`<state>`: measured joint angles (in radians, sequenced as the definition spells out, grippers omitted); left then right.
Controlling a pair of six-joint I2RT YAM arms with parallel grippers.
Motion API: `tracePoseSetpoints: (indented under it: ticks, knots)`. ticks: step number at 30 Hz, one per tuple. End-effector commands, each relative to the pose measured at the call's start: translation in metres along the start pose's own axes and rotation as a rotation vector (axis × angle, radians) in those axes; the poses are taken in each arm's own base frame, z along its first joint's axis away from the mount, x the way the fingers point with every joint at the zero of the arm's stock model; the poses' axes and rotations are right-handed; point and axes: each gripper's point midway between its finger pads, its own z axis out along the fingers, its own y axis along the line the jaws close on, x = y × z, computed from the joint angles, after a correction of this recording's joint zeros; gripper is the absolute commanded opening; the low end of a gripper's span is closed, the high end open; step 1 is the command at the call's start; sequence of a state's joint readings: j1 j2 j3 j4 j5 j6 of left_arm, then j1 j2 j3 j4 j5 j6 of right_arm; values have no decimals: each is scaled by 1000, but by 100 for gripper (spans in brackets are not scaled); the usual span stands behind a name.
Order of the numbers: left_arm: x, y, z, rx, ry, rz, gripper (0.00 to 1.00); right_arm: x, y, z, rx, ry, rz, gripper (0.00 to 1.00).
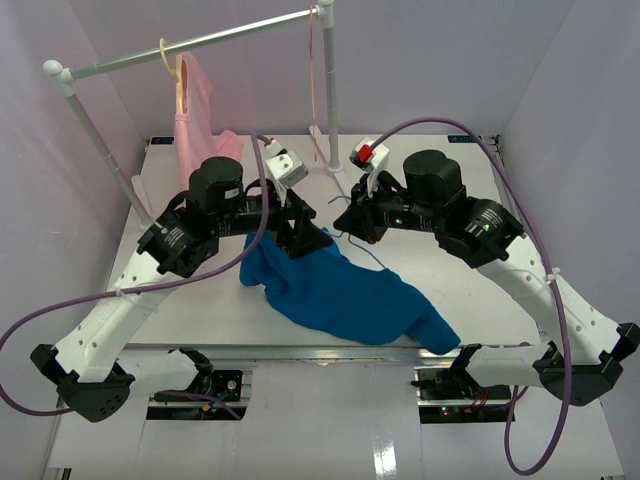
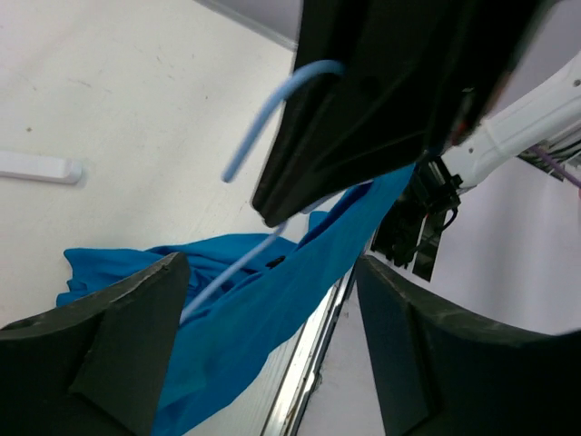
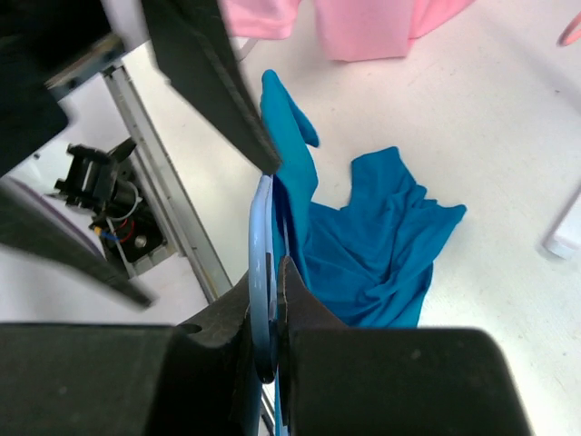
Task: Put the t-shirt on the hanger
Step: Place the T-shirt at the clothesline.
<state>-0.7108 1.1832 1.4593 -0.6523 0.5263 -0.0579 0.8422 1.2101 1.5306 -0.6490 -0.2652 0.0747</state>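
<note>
Folds of the t-shirt hide most of the hanger, its wire pinched tight in the right gripper. The left gripper gapes wide beside it. The shirt lies bunched on the table, one end raised toward the grippers.

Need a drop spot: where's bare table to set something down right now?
Free: strip of table between the t-shirt and the right edge; far-right corner beyond the rack foot. Crowded: centre around the hanger and t-shirt; far left, the pink garment.

one t-shirt, one blue hanger, one pink garment, one rack, two arms
</note>
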Motion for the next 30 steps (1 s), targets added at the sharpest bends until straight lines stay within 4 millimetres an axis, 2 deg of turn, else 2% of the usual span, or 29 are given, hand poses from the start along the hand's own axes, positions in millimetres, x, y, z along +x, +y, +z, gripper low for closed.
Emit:
tracePoseSetpoints:
  ticks: [1, 3, 6, 9, 10, 13, 17, 20, 25, 30]
  knots:
    - [-44, -21, -36, -12, -180, 24, 87, -43, -2, -4, 61, -99, 12, 8]
    - [-47, -31, -42, 18, -206, 10, 93, -55, -9, 2, 122, -125, 27, 8]
    - [-38, -28, -44, 1, -215, -29, 96, -69, -8, 18, 167, -153, 28, 8]
    - [-19, -5, -45, -131, -217, -90, 88, -84, -8, 31, 209, -191, 45, 8]
    - [-8, 1, -46, -166, -208, -103, 85, -87, -12, 38, 238, -201, 60, 8]
    - [19, 19, -48, -268, -191, -134, 82, -100, -15, 52, 295, -270, 118, 8]
    - [28, 21, -57, -303, -214, -163, 79, -112, -27, 75, 361, -355, 190, 8]
    - [30, 32, -65, -378, -245, -191, 78, -125, -46, 90, 479, -423, 252, 8]
    - [47, 39, -63, -403, -224, -187, 79, -123, -71, 112, 627, -484, 381, 8]
    - [58, 47, -55, -423, -225, -227, 78, -115, -76, 128, 660, -521, 456, 8]
